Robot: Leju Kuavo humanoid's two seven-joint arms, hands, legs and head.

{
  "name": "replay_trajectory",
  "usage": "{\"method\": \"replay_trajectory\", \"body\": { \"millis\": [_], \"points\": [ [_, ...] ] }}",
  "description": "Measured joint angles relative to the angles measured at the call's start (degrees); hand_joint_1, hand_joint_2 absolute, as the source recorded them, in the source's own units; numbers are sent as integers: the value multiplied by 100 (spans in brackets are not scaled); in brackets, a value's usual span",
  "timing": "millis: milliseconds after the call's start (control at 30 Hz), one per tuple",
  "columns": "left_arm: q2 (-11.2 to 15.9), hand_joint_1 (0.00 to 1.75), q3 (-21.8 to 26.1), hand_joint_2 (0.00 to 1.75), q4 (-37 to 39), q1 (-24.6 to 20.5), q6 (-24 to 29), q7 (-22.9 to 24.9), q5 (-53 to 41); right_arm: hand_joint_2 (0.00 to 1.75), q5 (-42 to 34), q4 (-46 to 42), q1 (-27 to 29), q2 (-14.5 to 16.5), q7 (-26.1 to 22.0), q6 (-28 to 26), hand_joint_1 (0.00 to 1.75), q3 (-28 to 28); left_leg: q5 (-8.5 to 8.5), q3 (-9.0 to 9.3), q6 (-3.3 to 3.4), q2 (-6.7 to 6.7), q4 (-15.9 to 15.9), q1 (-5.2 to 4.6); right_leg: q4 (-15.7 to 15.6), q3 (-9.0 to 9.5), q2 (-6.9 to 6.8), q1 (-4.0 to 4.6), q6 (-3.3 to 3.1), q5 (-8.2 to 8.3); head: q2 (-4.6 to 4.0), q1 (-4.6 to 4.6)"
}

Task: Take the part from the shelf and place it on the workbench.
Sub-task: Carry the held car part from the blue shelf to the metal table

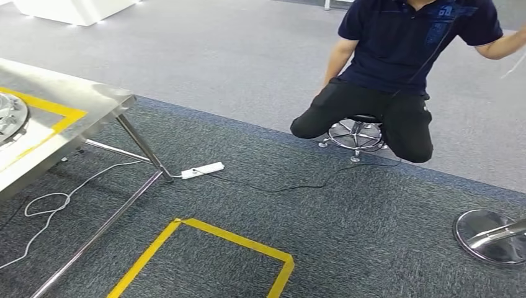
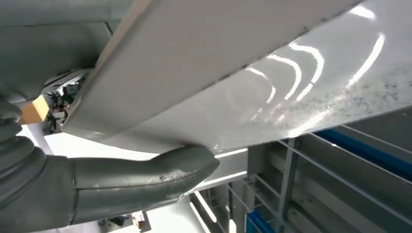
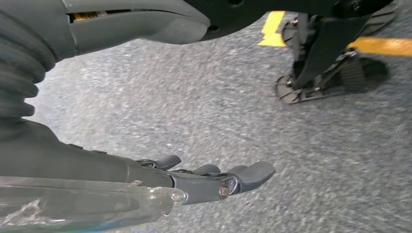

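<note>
Your part [image 1: 11, 118], a round silver metal piece, lies on the steel bench [image 1: 93, 99] inside yellow tape, cut off by the head view's edge. The left hand [image 2: 145, 177] has its thumb against a pale glossy panel [image 2: 233, 68]; whether it grips, you cannot tell. The right hand [image 3: 209, 179] hangs over carpet, fingers extended, holding nothing. A person [image 1: 397, 68] sits on a stool [image 1: 355, 133].

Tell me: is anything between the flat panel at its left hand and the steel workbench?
Nothing visible does. The left hand holds the panel; the round silver piece lies on the workbench, a power strip lies on the floor by its leg, the person sits well aside.
</note>
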Motion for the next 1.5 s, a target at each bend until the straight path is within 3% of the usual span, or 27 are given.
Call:
{"method": "replay_trajectory", "body": {
  "millis": [67, 167, 233, 267, 333, 367, 433, 467, 533, 600, 667, 733, 767, 833, 900, 967, 1033, 1067, 1133, 1200, 1233, 1267, 1300, 1367, 1400, 1467, 1500],
  "points": [
    [4, 175, -3, 175, 0, 17, 14, 0, 8, 175, 5, 3, -5, -2, 1, 0, 0, -1, -65, -62, -52, 108, 91, 1, -11, 5, -125, -2, -67, 32, 0, -12],
    [11, 175, -15, 175, 1, 5, 21, 0, 16, 175, 6, 4, 7, -3, -1, -1, 0, -2, -592, -467, -107, 545, 979, -16, -27, -25, -337, 10, -136, 50, 1, -55],
    [11, 175, -20, 175, 6, 4, 24, 0, 17, 175, 6, 5, 21, -6, 2, -2, 0, -3, -814, -732, -113, 625, 1571, -15, -26, -51, -501, 28, -150, 48, 0, -57],
    [11, 175, -21, 175, 9, 6, 25, 0, 18, 175, 6, 5, 22, -8, 5, -2, 0, -4, -772, -730, -101, 635, 1605, -17, -26, -57, -584, 39, -153, 47, -1, -57],
    [15, 175, -22, 175, 13, 7, 23, 1, 18, 175, 5, 7, 10, -9, 11, -1, 0, -6, -457, -407, -43, 728, 1075, -44, -26, -47, -736, 60, -157, 44, -1, -56],
    [20, 175, -22, 175, 13, 4, 19, 2, 18, 175, 5, 8, 3, -9, 14, -1, 0, -6, -313, -175, 1, 901, 677, -82, -25, -34, -803, 75, -154, 39, -1, -56],
    [29, 175, -29, 175, 13, -15, 2, 2, 18, 175, 5, 14, -5, -9, 15, 1, 0, -6, -186, 124, 77, 1170, 119, -154, -20, -20, -931, 107, -127, 21, 1, -66],
    [32, 175, -32, 175, 13, -17, -8, 2, 18, 175, 5, 17, -7, -9, 15, 1, 0, -7, -186, 164, 100, 1214, 5, -179, -21, -13, -1008, 119, -107, 12, 1, -74],
    [33, 175, -36, 175, 13, -2, -21, 2, 18, 175, 7, 20, -12, -11, 16, 0, 0, -8, -156, 153, 132, 1052, -43, -159, -20, 3, -1108, 126, -51, -13, 1, -83],
    [33, 175, -36, 175, 14, 1, -33, 5, 18, 175, 9, 21, -17, -14, 16, -2, 0, -10, -118, 164, 169, 904, -69, -102, 171, -60, -849, 116, 34, -153, 1, -66],
    [31, 175, -39, 175, 16, -8, -42, 13, 16, 175, 11, 25, -8, -16, 16, -2, 0, -10, -94, 151, 200, 764, -73, -66, 836, -363, -472, 85, 100, -497, 1, -38],
    [29, 175, -42, 175, 17, -6, -45, 17, 16, 175, 12, 28, 13, -17, 17, -3, 0, -11, -77, 128, 210, 604, -71, -55, 1570, -727, -370, 58, 127, -781, 0, -30],
    [29, 175, -43, 175, 19, -4, -45, 18, 16, 175, 13, 28, 21, -19, 18, -3, 0, -12, -71, 123, 204, 521, -70, -48, 1691, -800, -366, 50, 138, -772, 0, -27],
    [29, 175, -43, 175, 20, -2, -45, 21, 15, 175, 17, 28, 22, -24, 19, 0, 0, -13, -60, 125, 178, 360, -65, -26, 1281, -624, -324, 28, 156, -449, 1, -26],
    [30, 175, -43, 175, 20, -5, -45, 25, 12, 175, 20, 31, 15, -30, 19, 7, 0, -12, -60, 111, 121, 219, -39, -13, 446, -228, -51, -35, 183, -94, 1, -23],
    [32, 175, -45, 175, 20, -15, -40, 26, 1, 175, 31, 37, 13, -32, 19, 13, 0, -11, -49, 61, 48, 95, -11, -11, 14, -7, 178, -77, 153, -4, 0, -27],
    [33, 175, -46, 175, 20, -18, -22, 20, -20, 175, 53, 40, 13, -34, 21, 19, 0, -11, -7, 10, -20, -39, -17, 11, -12, 15, 103, -66, 62, -4, 0, -31],
    [33, 175, -48, 175, 20, -13, -10, 17, -28, 175, 64, 41, 10, -37, 22, 22, 0, -11, -7, -13, -49, -31, -7, 18, -16, 15, 27, -61, 20, 9, 1, -31],
    [36, 175, -51, 175, 21, -23, 11, 15, -38, 175, 74, 43, 6, -39, 23, 27, 0, -10, -166, -138, -96, 189, 225, 9, -33, 14, -120, -64, -56, 29, 1, -58],
    [36, 175, -60, 175, 21, -39, 24, 15, -43, 175, 76, 44, 17, -43, 24, 27, 0, -11, -537, -467, -134, 505, 914, -2, -35, 7, -283, -44, -102, 23, -1, -86],
    [34, 175, -63, 175, 22, -40, 26, 15, -44, 175, 76, 44, 26, -46, 26, 27, 0, -12, -686, -641, -144, 578, 1280, 0, -35, 3, -372, -33, -115, 17, -1, -88],
    [33, 175, -66, 175, 23, -37, 27, 15, -45, 175, 77, 45, 33, -50, 29, 27, 0, -12, -760, -763, -147, 620, 1544, 2, -35, 0, -465, -25, -123, 12, 0, -87],
    [33, 175, -67, 175, 24, -35, 28, 15, -45, 175, 77, 45, 34, -53, 32, 27, 0, -13, -716, -777, -141, 637, 1590, 2, -34, 1, -547, -19, -127, 7, 0, -89],
    [33, 175, -67, 175, 24, -35, 35, 15, -46, 175, 77, 46, 20, -55, 35, 29, 0, -12, -393, -490, -100, 731, 1081, -12, -34, 16, -695, -10, -123, -5, -1, -88],
    [33, 175, -67, 175, 24, -38, 39, 15, -50, 175, 77, 46, 12, -55, 38, 33, 0, -12, -241, -272, -69, 882, 691, -37, -31, 28, -760, 5, -110, -18, -1, -89],
    [33, 175, -76, 175, 24, -48, 44, 15, -63, 175, 76, 47, 6, -56, 48, 44, 0, -12, -107, 19, -3, 1106, 140, -83, -23, 47, -877, 41, -60, -50, 0, -89],
    [33, 175, -81, 175, 24, -46, 45, 15, -69, 175, 75, 48, 5, -56, 54, 48, 0, -13, -114, 56, 22, 1131, 43, -100, -26, 58, -941, 56, -31, -63, 1, -91]
  ]
}}
